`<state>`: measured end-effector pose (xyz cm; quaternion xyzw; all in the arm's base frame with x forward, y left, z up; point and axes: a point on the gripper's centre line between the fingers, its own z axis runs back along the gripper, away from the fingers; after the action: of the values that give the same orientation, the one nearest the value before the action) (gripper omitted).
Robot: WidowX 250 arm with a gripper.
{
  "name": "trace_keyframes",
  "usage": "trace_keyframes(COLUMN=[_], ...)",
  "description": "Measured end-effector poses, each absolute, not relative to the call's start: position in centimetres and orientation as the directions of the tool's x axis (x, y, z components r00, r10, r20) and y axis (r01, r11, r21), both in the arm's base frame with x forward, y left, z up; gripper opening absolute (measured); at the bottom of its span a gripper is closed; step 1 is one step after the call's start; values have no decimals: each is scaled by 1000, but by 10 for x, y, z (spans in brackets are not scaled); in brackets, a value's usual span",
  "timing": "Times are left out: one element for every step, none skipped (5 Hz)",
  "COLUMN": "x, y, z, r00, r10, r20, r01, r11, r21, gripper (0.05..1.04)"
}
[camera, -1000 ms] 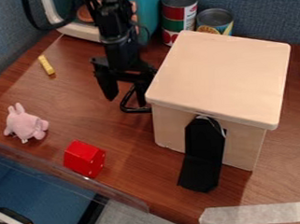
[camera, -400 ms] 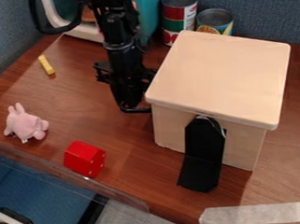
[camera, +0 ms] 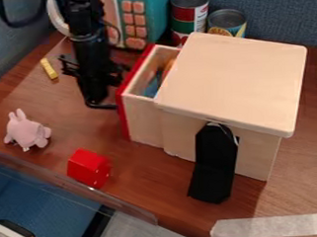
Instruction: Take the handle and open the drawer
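The drawer stands partly open, slid out from the left side of a pale wooden box, just above and left of the middle of the frame. Its red front faces left, and something blue and something orange lie inside. The black handle juts out from that front. The gripper hangs down at the handle, its fingers closed together on it with no gap to be seen; the arm comes in from the top edge at upper left.

A black flap-like piece slopes down against the box's near side to the brown wooden surface. Behind the box, at top centre, are a tall can and a shorter can, with a teal toy to their left. A yellow stick lies at upper left, a pink plush animal sits at the left, and a red block rests at lower left.
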<state>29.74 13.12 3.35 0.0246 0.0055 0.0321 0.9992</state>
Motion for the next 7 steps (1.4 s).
trace_keyframes(x=[297, 295, 294, 293, 294, 293, 290], y=[144, 153, 155, 157, 157, 154, 144], z=[36, 33, 34, 35, 36, 37, 48], r00=[998, 997, 997, 997, 996, 993, 991], r10=[59, 61, 49, 44, 25, -8, -31], r20=[-28, -48, -58, -67, -82, -118, -132], r01=[-57, -58, -44, -38, -16, 25, 55], r11=[996, 996, 995, 995, 993, 990, 983], r21=[68, 69, 85, 94, 114, 140, 175], gripper=[135, 134, 134, 134, 176, 413, 728])
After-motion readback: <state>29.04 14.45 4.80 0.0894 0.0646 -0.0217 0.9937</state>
